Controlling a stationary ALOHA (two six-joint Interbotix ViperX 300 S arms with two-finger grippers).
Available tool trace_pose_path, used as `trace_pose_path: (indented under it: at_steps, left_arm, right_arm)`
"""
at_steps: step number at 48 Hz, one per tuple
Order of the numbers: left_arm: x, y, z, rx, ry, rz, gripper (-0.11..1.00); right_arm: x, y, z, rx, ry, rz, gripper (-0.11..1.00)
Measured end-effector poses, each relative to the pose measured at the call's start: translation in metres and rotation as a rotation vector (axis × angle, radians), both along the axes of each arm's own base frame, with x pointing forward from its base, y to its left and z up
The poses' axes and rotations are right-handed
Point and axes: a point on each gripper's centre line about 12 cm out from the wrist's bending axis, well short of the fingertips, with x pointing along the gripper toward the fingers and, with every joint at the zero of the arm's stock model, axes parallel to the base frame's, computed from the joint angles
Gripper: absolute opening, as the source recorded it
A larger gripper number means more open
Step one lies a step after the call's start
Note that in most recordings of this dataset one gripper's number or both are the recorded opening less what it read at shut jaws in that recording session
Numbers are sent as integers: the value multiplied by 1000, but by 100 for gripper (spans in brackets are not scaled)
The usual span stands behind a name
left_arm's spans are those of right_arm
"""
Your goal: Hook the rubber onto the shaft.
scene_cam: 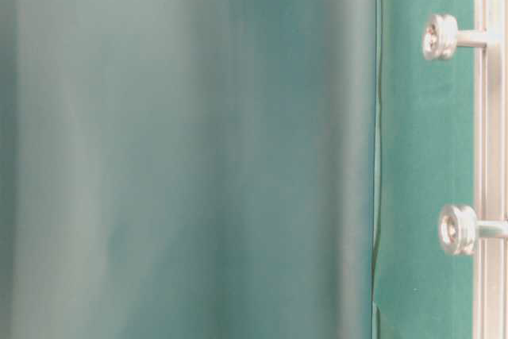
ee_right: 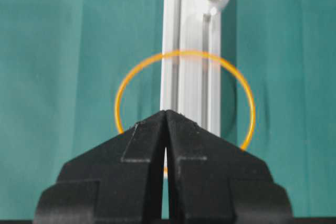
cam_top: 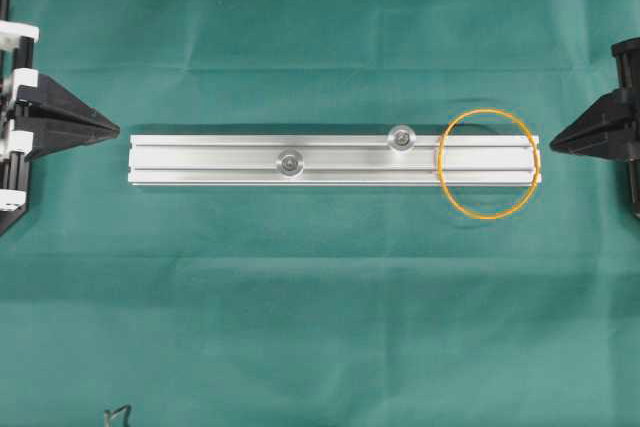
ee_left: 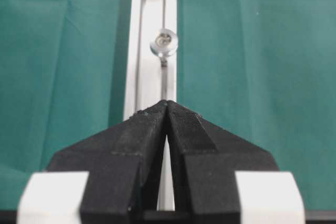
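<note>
One green cloth (cam_top: pixel 300 327) is being seen spread over the whole work surface, creased in places, and in the table-level view a blurred green backdrop (scene_cam: pixel 182 148) is filling most of the picture. Along the middle of the cloth a long silver rail (cam_top: pixel 210 160) is being shown lying flat, stretched from left to right between the two arms in the overhead view. At the left edge the left gripper (cam_top: pixel 113 129) is being held just off the rail's left end, its black fingers pressed together to a point and gripping nothing; at the right edge the right gripper (cam_top: pixel 556 137) is being held just off the rail's right end, likewise pressed together and empty. The rubber (cam_top: pixel 488 215), a thin orange-yellow loop, is being seen draped flat across the rail's right end, wider than the rail and overhanging it on both long sides, hooked on neither shaft. Two shafts with round silver heads are being shown standing up from the rail: the right shaft (cam_top: pixel 402 137) near the loop but apart from it, and the left shaft (cam_top: pixel 291 162) near the rail's middle.
</note>
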Motion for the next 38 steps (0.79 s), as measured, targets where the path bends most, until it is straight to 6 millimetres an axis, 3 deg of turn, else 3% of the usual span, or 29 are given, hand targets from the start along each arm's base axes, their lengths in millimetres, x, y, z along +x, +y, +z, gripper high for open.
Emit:
trace_pose_path:
  at_steps: [21, 38]
  left_arm:
    - [0, 0, -1, 0, 8, -1, 0]
    - [0, 0, -1, -1, 8, 1, 0]
  right_arm:
    - [-21, 0, -11, 20, 468, -41, 3]
    - [-23, -1, -6, 12, 509, -43, 3]
